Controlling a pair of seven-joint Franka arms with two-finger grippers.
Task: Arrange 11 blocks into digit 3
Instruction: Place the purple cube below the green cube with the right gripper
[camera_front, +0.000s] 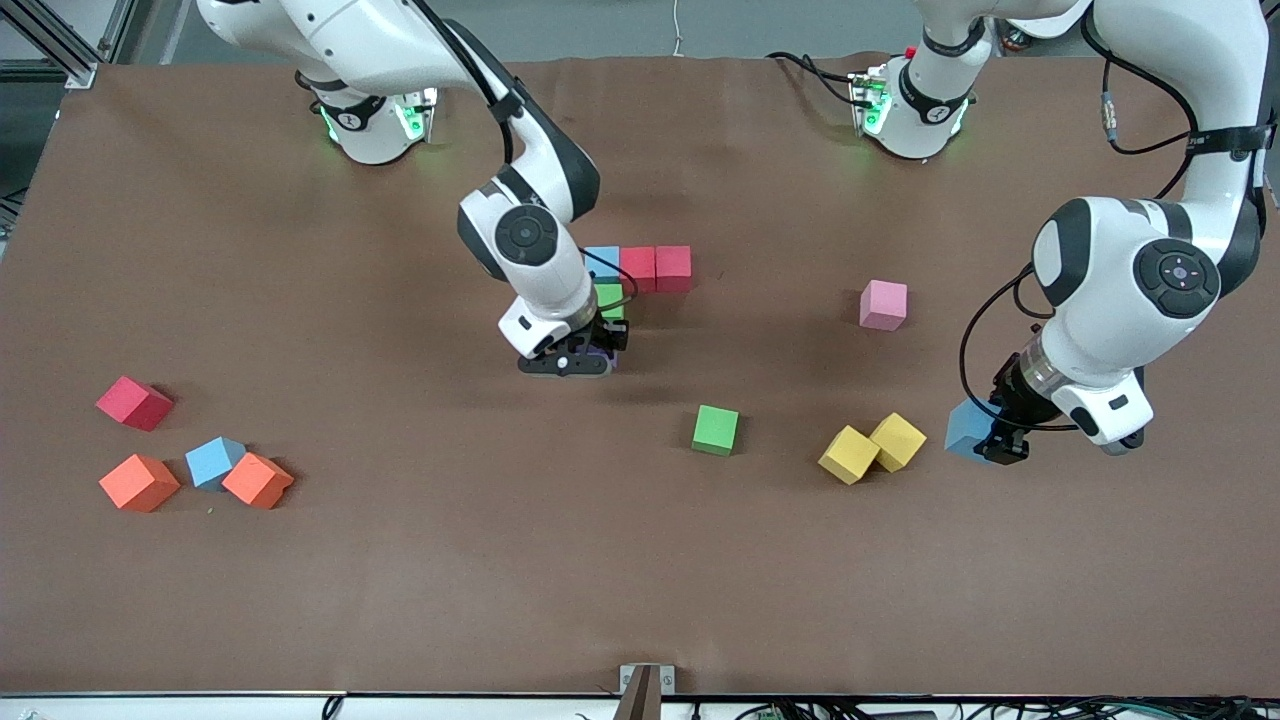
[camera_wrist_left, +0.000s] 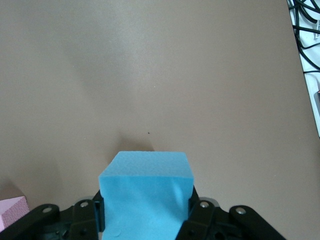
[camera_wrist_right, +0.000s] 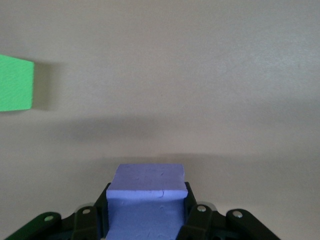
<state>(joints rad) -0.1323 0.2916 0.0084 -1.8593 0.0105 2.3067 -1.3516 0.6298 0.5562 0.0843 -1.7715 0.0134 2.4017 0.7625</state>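
Mid-table, the started figure is a row of blue cube (camera_front: 601, 260), red cube (camera_front: 637, 268) and second red cube (camera_front: 673, 267), all touching, with a green cube (camera_front: 609, 298) butted against the blue one on the side nearer the front camera. Right gripper (camera_front: 566, 362) sits just past that green cube, clenched on a purple cube (camera_wrist_right: 146, 197) above the table surface; its wrist view shows both fingers pressed to the cube's sides. Left gripper (camera_front: 1000, 445) is at the left arm's end of the table, grasping a light blue cube (camera_wrist_left: 146, 195), beside two touching yellow cubes (camera_front: 871, 447). Loose green cube (camera_front: 715, 430) lies between the figure and the yellows. Pink cube (camera_front: 884, 304) sits apart. Toward the right arm's end: a red cube (camera_front: 134, 403), two orange cubes (camera_front: 139, 482) and a blue cube (camera_front: 214, 462) between them.
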